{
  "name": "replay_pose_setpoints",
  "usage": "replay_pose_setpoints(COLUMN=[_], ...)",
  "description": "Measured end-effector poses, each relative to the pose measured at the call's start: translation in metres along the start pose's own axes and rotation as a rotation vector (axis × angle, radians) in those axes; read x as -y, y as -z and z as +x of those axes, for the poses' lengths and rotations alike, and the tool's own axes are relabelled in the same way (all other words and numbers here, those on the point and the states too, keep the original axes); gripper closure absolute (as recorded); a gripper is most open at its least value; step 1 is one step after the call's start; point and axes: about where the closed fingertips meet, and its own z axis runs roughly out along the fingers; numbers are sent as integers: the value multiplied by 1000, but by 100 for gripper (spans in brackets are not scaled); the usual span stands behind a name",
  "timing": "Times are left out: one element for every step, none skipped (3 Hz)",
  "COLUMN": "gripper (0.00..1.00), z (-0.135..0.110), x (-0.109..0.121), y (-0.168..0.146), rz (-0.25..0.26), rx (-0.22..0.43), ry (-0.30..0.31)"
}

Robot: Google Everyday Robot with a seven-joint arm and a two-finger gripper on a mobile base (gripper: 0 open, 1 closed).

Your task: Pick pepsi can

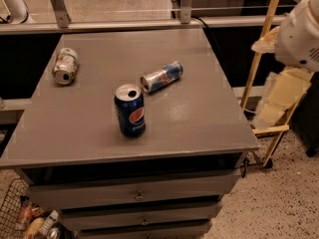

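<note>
I see the end effector [279, 98] hanging beyond the right edge of the desk [199, 128], and it is spread wide. The pepsi can [130, 110] stands upright on the desk, well to the left of the end effector and apart from it. A slimmer silver-and-blue can [161, 76] lies on its side just behind the pepsi can, and a white-and-green can [65, 66] lies farthest from the end effector.
</note>
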Motion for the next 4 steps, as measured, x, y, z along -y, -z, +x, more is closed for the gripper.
replay_pose_setpoints(gripper=[0,0,0,0], z=[-93,-155,-159,-156], x=[8,0,-3,-8], y=[-46,-66,-64,-84], rz=[-80,-180,-190,-218], rx=[303,501,514,595], ry=[98,145,143,119])
